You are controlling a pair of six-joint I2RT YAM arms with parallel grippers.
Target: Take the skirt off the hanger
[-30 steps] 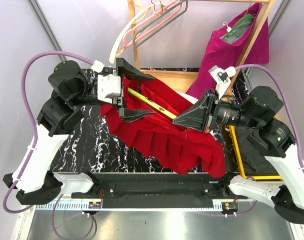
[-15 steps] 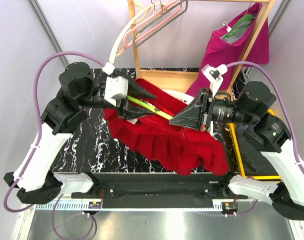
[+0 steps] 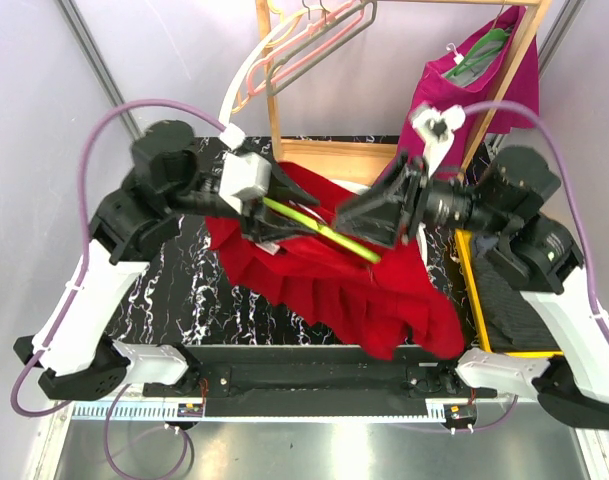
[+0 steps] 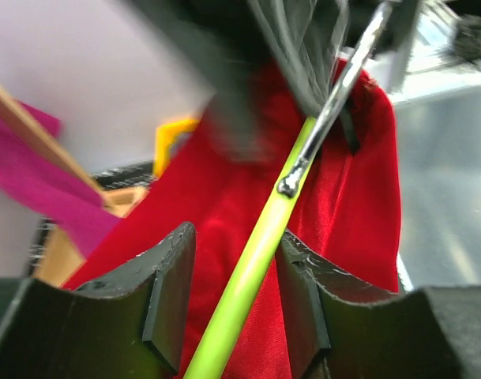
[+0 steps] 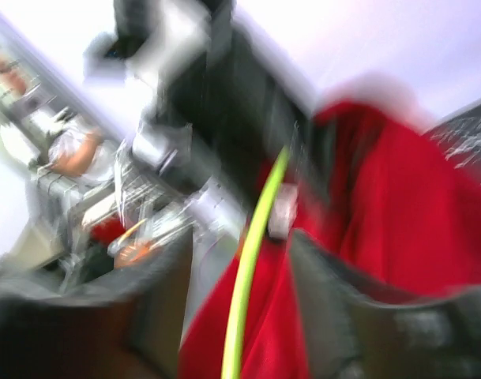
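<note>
Skirt (image 3: 364,290): red pleated cloth hanging above the marble table (image 3: 184,290) between the arms, its top gathered along the hanger and its hem toward the near edge.
Skirt handling: probably light, limp and a little slippery, judging by the sheen. It will likely sag and drag rather than lift as one piece.
Where to grip: the waistband beside a clip looks best, pulling the cloth away from the bar.
Hanger (image 3: 319,228): thin lime-green bar, apparently stiff and smooth, slanting across the skirt's upper part. It makes a firm anchor.
Left gripper (image 4: 236,292): partway open, fingers on either side of the bar with red cloth showing in the gaps, not clamped.
Right gripper (image 5: 240,308): its view is blurred, but the fingers stand apart around the bar, holding nothing.
</note>
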